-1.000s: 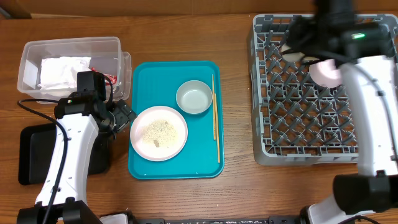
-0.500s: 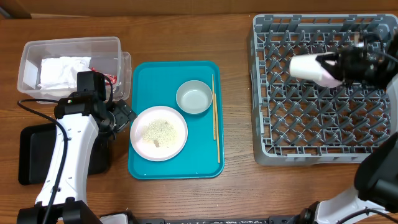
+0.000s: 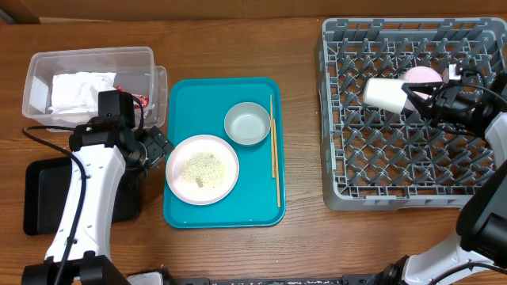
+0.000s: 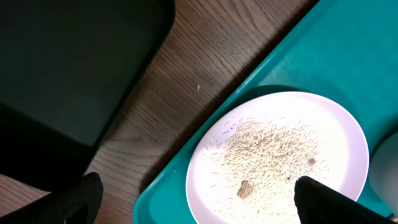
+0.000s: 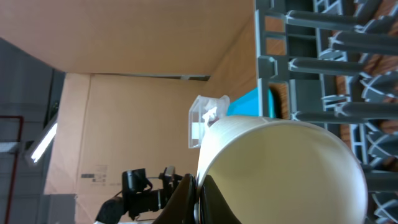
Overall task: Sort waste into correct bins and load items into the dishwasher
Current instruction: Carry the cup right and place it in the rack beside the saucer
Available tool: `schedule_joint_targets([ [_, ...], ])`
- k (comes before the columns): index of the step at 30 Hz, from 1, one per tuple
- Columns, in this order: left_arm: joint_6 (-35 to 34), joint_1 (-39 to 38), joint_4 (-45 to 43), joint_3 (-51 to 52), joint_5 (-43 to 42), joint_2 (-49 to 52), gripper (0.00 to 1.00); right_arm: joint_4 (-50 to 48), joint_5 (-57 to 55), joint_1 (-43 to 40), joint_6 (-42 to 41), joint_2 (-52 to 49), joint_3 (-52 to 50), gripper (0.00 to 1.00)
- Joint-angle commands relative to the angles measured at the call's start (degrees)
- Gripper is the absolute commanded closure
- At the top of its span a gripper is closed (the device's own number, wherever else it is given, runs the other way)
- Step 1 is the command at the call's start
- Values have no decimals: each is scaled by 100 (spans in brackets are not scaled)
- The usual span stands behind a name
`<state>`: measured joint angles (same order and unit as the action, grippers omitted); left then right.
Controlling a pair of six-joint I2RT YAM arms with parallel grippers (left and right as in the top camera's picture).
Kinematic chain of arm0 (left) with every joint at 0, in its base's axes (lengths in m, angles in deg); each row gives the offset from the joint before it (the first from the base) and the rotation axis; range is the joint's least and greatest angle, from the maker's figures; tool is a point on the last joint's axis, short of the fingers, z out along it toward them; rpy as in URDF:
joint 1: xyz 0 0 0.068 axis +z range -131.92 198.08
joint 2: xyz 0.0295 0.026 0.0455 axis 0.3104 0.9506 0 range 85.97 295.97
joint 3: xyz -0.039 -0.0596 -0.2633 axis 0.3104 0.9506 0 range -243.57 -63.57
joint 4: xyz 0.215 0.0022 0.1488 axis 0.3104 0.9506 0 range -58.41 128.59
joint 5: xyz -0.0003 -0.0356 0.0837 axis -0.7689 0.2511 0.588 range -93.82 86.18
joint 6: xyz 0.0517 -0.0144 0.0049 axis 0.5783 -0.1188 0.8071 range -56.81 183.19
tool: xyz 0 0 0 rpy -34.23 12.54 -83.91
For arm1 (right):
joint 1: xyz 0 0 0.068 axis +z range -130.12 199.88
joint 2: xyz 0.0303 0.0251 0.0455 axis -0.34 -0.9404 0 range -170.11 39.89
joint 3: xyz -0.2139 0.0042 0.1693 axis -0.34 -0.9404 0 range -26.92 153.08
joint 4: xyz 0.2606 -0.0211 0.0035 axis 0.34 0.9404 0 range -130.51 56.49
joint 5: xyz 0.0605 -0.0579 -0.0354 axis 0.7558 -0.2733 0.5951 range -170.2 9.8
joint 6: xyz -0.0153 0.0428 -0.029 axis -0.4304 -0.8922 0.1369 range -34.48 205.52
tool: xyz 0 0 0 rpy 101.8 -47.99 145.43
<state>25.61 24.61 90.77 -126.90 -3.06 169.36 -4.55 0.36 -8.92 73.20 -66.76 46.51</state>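
Note:
My right gripper (image 3: 410, 100) is shut on the rim of the white cup (image 3: 383, 93), holding it on its side over the far part of the grey dish rack (image 3: 348, 162). The right wrist view shows my fingers (image 5: 198, 194) pinching the cup (image 5: 280, 168) wall. A small pale pink plate (image 3: 421, 76) stands in the rack behind the cup. My left gripper (image 3: 158, 147) is open at the left edge of the large plate (image 3: 202, 168), which carries rice crumbs (image 4: 273, 149). My open left fingers (image 4: 199, 202) hover above the tray edge, just left of the plate (image 4: 336, 124) rim.
The teal tray (image 3: 190, 103) also holds a bowl (image 3: 247, 123) and chopsticks (image 3: 274, 146). The clear tub (image 3: 36, 71) at far left holds the white napkin (image 3: 79, 91) and red wrapper (image 3: 131, 96). The black tray (image 3: 43, 198) lies under my left arm.
My right arm moved its gripper towards me, still over the rack's right part. The cup turned onto its side and shifted slightly towards me. The left arm has not moved.

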Motion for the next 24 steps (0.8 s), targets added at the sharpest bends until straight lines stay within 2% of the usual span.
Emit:
schedule_joint_targets([
  [1,-79,22,13,-2,-22,-15,0,-35,190,42,-153,-11,-26,96],
  [4,-79,22,13,-2,-22,-15,0,-35,-365,76,-511,-11,-55,96],
  [14,-79,22,13,-2,-22,-15,0,-232,-564,525,-509,-22,-74,96],
  [24,-79,22,15,-2,-22,-15,0,-234,-1137,494,-546,-26,-74,96],
])
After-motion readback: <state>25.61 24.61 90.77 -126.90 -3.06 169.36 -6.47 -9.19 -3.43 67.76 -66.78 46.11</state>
